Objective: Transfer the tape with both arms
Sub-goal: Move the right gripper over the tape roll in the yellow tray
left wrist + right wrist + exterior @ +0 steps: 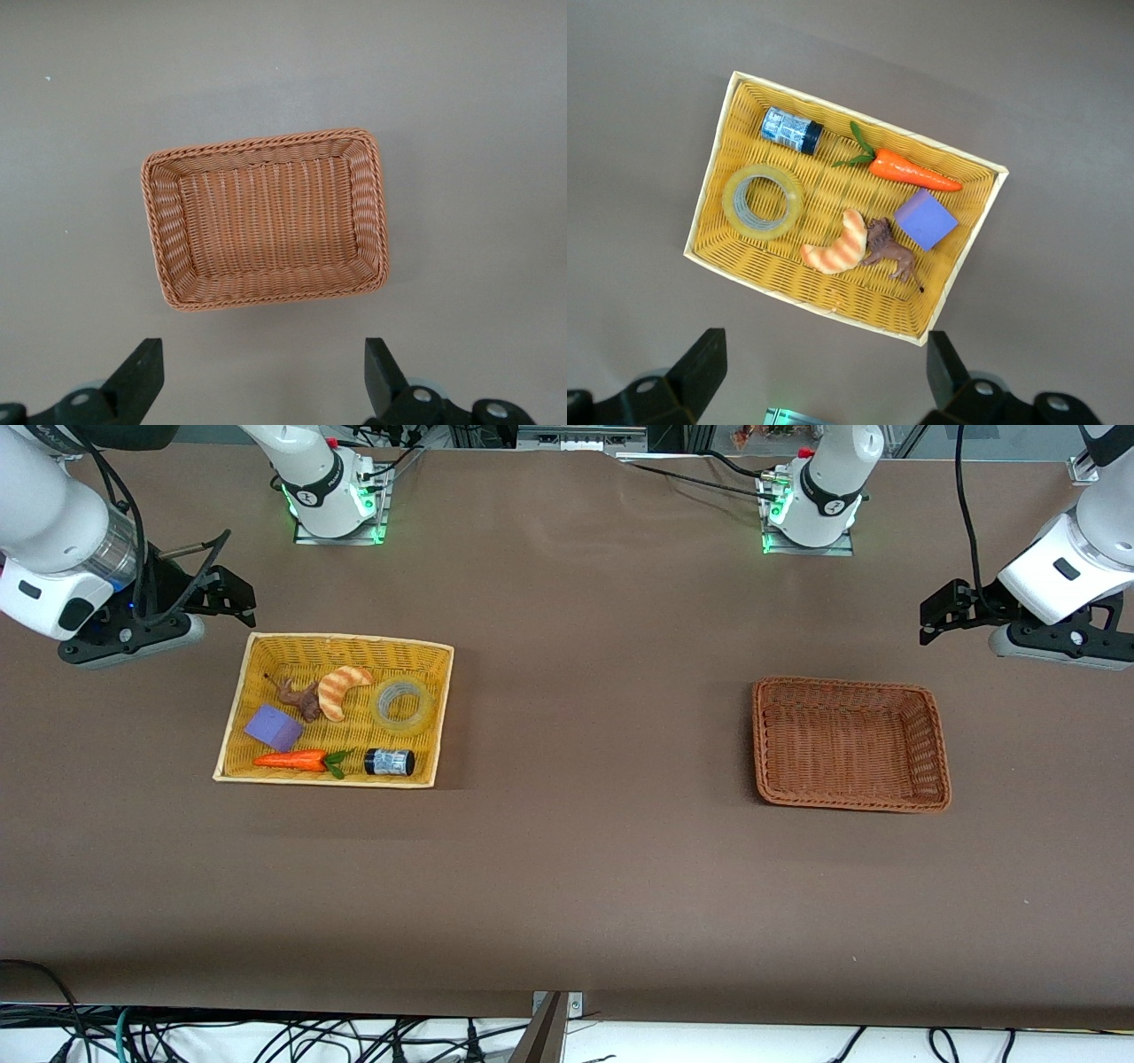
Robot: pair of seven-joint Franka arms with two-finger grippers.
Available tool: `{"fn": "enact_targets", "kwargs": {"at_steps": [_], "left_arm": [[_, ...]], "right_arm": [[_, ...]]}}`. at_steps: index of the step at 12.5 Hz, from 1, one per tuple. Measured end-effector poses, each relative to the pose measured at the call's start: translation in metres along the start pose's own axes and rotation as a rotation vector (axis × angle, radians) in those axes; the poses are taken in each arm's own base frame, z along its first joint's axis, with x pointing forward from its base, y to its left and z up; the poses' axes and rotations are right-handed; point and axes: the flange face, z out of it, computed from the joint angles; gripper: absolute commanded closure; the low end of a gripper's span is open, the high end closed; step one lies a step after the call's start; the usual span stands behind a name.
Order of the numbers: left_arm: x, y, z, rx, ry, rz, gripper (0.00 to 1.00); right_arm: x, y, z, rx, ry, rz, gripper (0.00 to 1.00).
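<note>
Your tape (403, 703) lies flat in the yellow basket (232, 731), between the croissant (342, 690) and the black jar (389, 762); bring the right end effector (232, 598), wide open and empty, straight down astride one wall of the ring. The left end effector (941, 609), also open and empty, waits beside the brown basket (940, 737).

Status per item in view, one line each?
Translucent yellowish tape roll: flat in yellow wicker basket, not gripped.
Small black jar: on its side in the same basket.
Brown wicker basket: empty.
Right gripper: open, above the yellow basket.
Left gripper: open, above the brown basket.
</note>
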Motion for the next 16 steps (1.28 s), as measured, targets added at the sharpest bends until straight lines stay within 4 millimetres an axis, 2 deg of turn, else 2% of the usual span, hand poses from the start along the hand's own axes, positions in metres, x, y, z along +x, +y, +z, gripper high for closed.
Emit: {"fn": "enact_targets", "kwargs": {"at_steps": [7, 14, 16], "left_arm": [[0.000, 0.000, 0.000, 0.000, 0.000, 0.000, 0.00], [0.000, 0.000, 0.000, 0.000, 0.000, 0.000, 0.00], [0.000, 0.000, 0.000, 0.000, 0.000, 0.000, 0.00]], "right_arm": [[0.000, 0.000, 0.001, 0.000, -0.003, 0.000, 0.00], [0.000, -0.006, 0.017, 0.004, -0.038, -0.012, 0.00], [0.001, -0.008, 0.032, 0.007, -0.062, -0.010, 0.00]]}}
